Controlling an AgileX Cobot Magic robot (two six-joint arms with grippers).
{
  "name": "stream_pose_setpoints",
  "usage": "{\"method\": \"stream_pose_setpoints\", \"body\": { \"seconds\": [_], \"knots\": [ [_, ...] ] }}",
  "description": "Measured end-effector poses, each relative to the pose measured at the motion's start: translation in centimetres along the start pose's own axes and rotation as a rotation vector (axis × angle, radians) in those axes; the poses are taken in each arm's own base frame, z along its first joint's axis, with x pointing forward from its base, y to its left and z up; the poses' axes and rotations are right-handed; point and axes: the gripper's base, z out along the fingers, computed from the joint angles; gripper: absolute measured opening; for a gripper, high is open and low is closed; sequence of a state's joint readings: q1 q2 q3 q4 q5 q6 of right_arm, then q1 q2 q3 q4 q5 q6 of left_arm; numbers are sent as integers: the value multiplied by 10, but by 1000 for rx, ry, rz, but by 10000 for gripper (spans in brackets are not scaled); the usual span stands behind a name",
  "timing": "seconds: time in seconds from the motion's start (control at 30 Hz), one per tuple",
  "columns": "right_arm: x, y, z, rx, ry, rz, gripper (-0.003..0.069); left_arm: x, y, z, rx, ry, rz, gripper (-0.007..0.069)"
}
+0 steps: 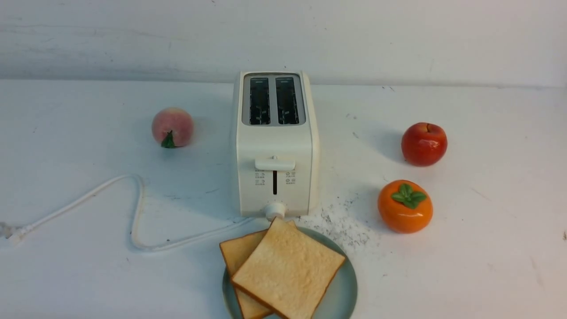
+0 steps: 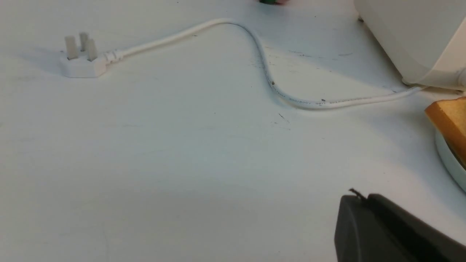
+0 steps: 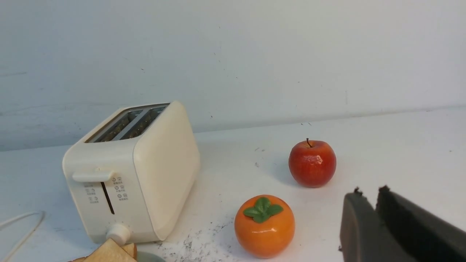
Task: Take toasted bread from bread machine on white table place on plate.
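Dark left pincer (image 2: 360, 196) clenched, dark right pincer (image 3: 371, 198) slightly parted, both empty, I judge the transfer finished: two square golden-crusted toast slices (image 1: 290, 270) overlap on the round blue-green plate (image 1: 347, 294).

Couldn't pin down the room type. I saw only a scuffed white desk (image 1: 478, 266) against a plain white wall (image 1: 376, 40). Toaster (image 1: 274, 146) and fruit hinted kitchen, but my frames showed no room fixtures to confirm it.
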State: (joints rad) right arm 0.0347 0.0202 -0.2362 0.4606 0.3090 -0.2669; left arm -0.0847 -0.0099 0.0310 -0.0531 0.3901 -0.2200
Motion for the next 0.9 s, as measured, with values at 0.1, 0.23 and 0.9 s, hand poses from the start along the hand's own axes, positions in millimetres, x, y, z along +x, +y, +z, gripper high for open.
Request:
{"method": "stream_pose_setpoints", "body": {
  "seconds": [0.1,0.23,0.9],
  "knots": [
    [0,0,0,0,0,0,72,0,0,0,0,0,0,6],
    [0,0,0,0,0,0,80,0,0,0,0,0,0,11],
    [4,-4,1,38,17,-156,105,0,0,0,0,0,1,31]
  ]
}}
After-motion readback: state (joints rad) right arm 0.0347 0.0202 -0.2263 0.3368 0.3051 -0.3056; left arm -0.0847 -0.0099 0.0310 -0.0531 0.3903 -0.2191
